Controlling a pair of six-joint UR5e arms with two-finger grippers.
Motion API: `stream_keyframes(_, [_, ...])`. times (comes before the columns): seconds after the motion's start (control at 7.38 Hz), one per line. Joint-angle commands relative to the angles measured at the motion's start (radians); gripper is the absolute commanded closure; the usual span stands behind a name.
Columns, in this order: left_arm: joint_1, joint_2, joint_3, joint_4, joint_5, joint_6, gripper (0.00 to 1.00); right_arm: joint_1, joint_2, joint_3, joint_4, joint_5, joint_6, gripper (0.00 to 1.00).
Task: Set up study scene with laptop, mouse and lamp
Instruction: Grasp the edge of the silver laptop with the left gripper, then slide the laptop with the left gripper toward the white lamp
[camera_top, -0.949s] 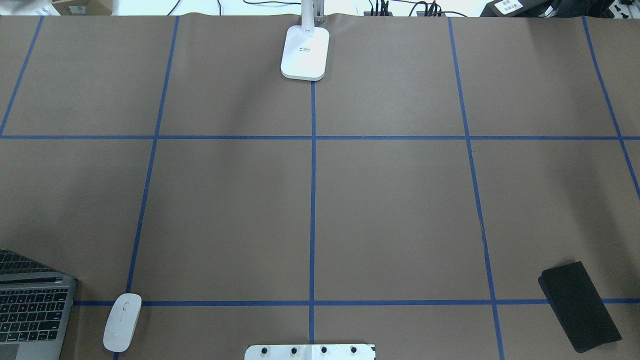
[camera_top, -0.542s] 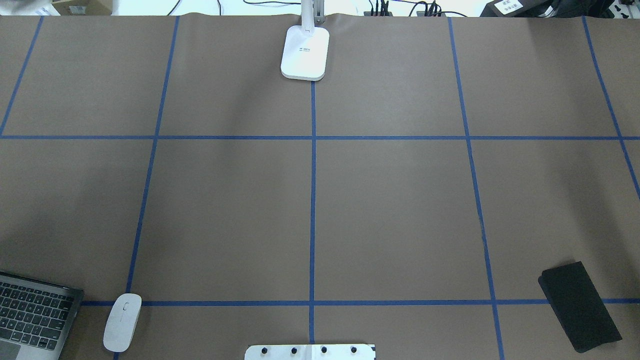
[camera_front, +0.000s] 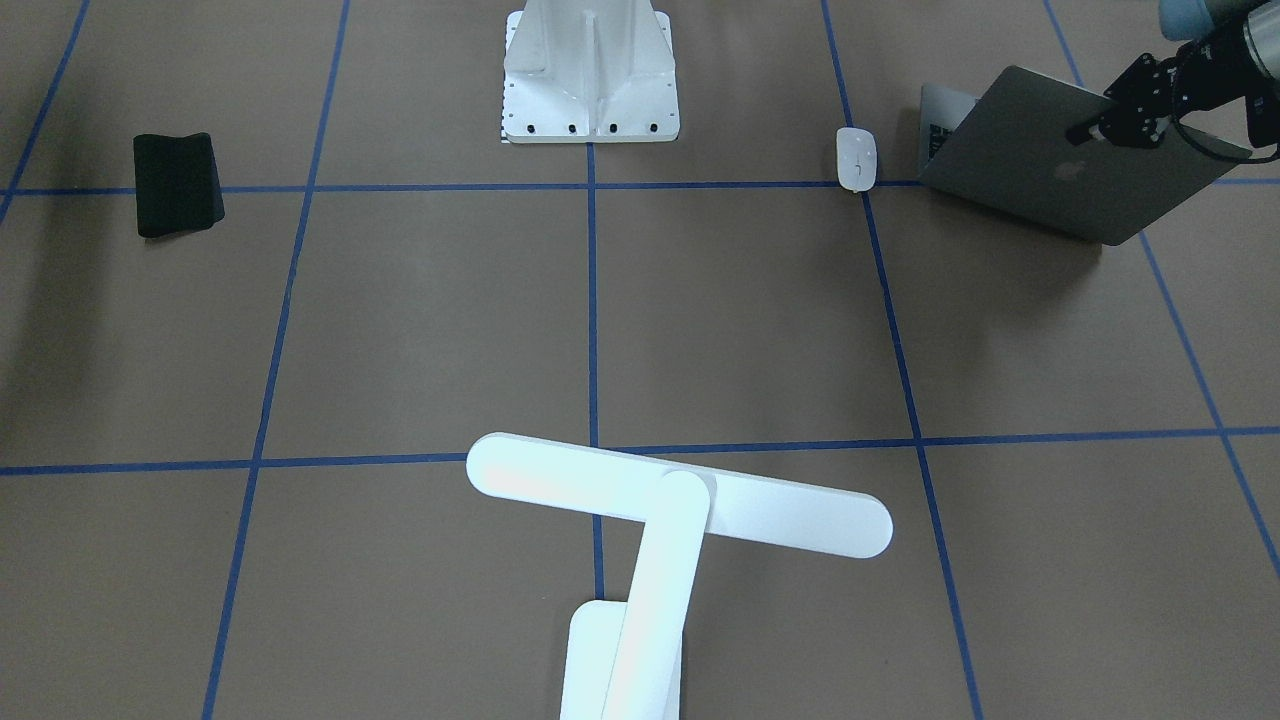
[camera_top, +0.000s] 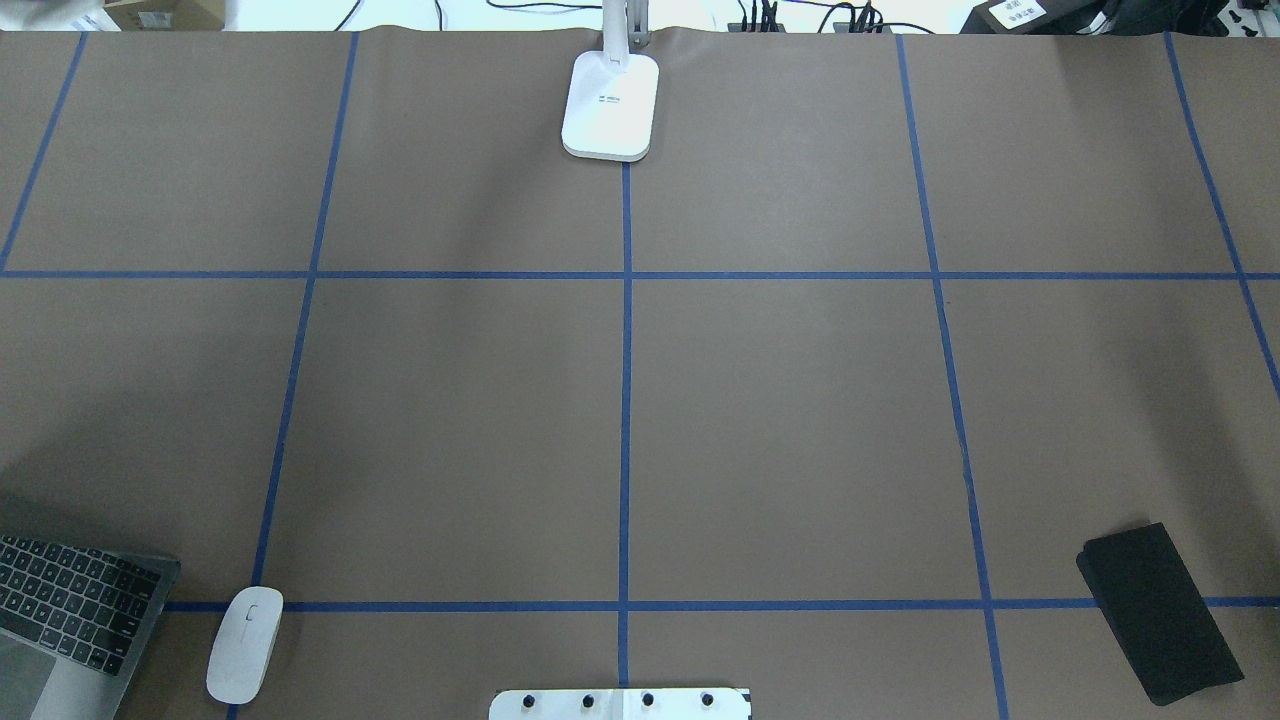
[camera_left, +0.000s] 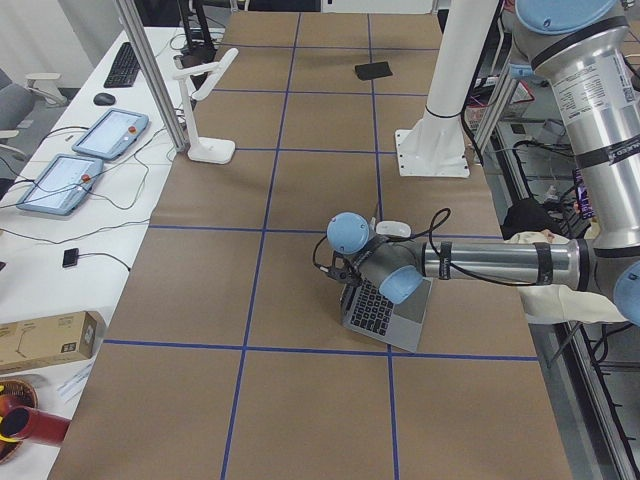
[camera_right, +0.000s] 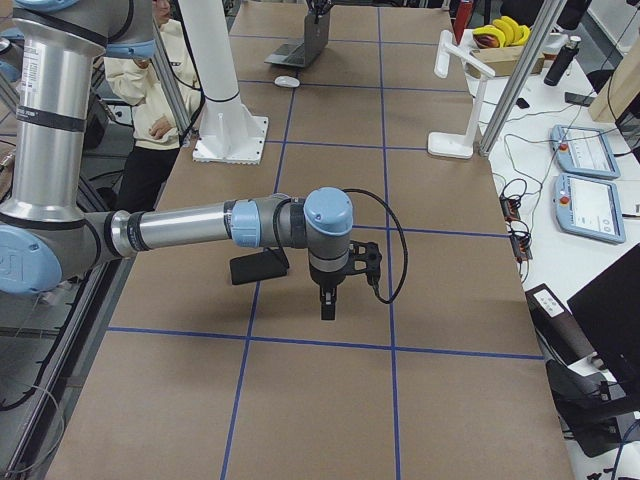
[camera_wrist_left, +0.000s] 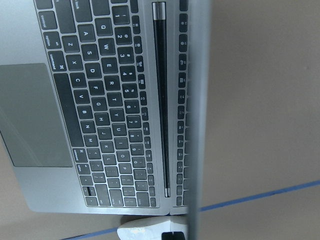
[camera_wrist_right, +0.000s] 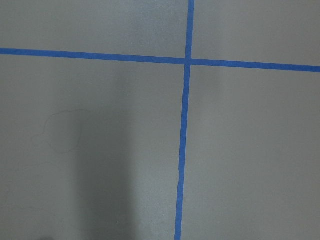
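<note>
The grey laptop (camera_front: 1060, 180) stands open at the near left of the table, apple logo on its lid; its keyboard shows in the overhead view (camera_top: 70, 610). My left gripper (camera_front: 1088, 130) is shut on the lid's top edge; the left wrist view shows the lid (camera_wrist_left: 197, 100) edge-on over the keys. The white mouse (camera_top: 245, 643) lies just right of the laptop. The white lamp (camera_front: 680, 495) stands at the far middle edge on its base (camera_top: 611, 105). My right gripper (camera_right: 328, 300) points down above bare table; I cannot tell whether it is open.
A black pad (camera_top: 1160, 612) lies at the near right, close to the right arm. The white ribbed pedestal (camera_front: 590, 70) stands at the near middle edge. Blue tape lines (camera_top: 625, 400) divide the brown table. A person (camera_right: 150, 90) stands behind the robot.
The laptop has turned clockwise and slid a little to the right in the overhead view, and its screen no longer shows there. Mouse, lamp and black pad have not moved.
</note>
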Motion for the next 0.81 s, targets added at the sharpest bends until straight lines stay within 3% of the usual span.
stream_keyframes(0.0, [-0.034,-0.117,0.006,0.069,-0.027,0.000,1.00,0.001,-0.013,-0.001,-0.001,0.000,0.000,0.00])
stream_keyframes(0.68, [-0.114,-0.524,0.016,0.431,-0.043,0.000,1.00,0.008,-0.040,-0.016,-0.007,0.008,0.001,0.00])
